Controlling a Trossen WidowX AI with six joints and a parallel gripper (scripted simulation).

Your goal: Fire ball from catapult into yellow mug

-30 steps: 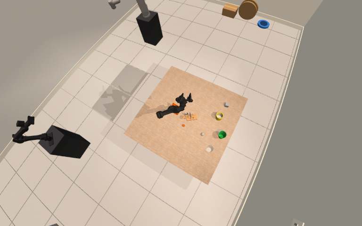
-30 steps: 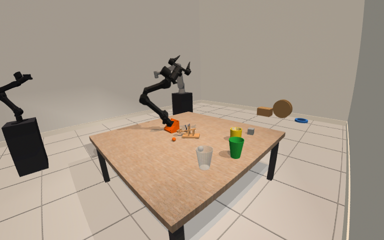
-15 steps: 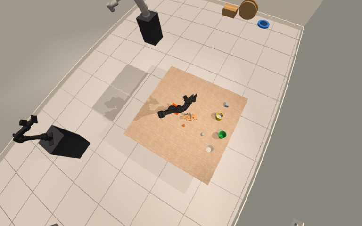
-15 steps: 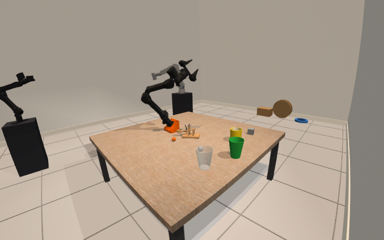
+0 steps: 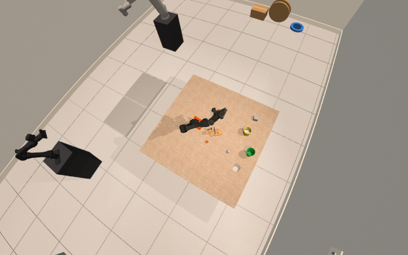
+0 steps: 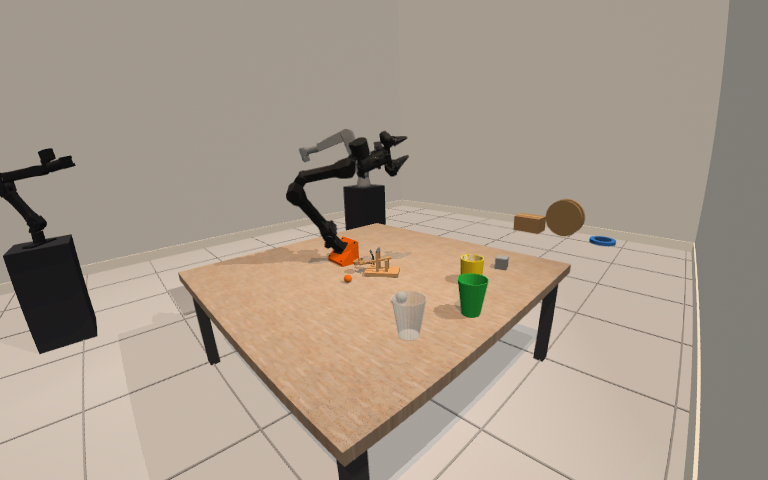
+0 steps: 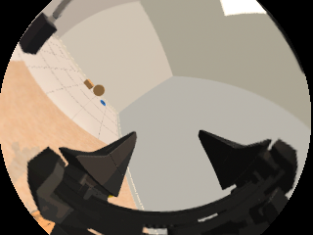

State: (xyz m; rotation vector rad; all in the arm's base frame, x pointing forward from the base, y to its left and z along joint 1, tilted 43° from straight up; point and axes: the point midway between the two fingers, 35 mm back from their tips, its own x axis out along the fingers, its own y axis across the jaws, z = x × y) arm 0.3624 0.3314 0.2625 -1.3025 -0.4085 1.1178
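Note:
My gripper (image 5: 225, 110) (image 6: 406, 148) (image 7: 168, 133) is open and empty, high above the table, its fingers pointing outward towards the walls. The wooden catapult (image 5: 216, 133) (image 6: 382, 272) stands just in front of the orange arm base. An orange ball (image 5: 206, 141) (image 6: 347, 278) lies on the table beside the catapult. A small whitish ball (image 5: 228, 151) (image 6: 400, 297) lies farther out and shows through the clear cup in the exterior view. The yellow mug (image 5: 247, 134) (image 6: 471, 268) stands upright towards the far table edge, partly behind the green cup in the exterior view.
The green cup (image 5: 250, 152) (image 6: 472, 297) and the clear cup (image 5: 236, 167) (image 6: 408, 318) stand upright near the table's edge. A grey cube (image 5: 255, 118) (image 6: 501, 262) lies beyond the mug. Other arms stand on black pedestals (image 5: 168, 33) (image 6: 52, 297) off the table.

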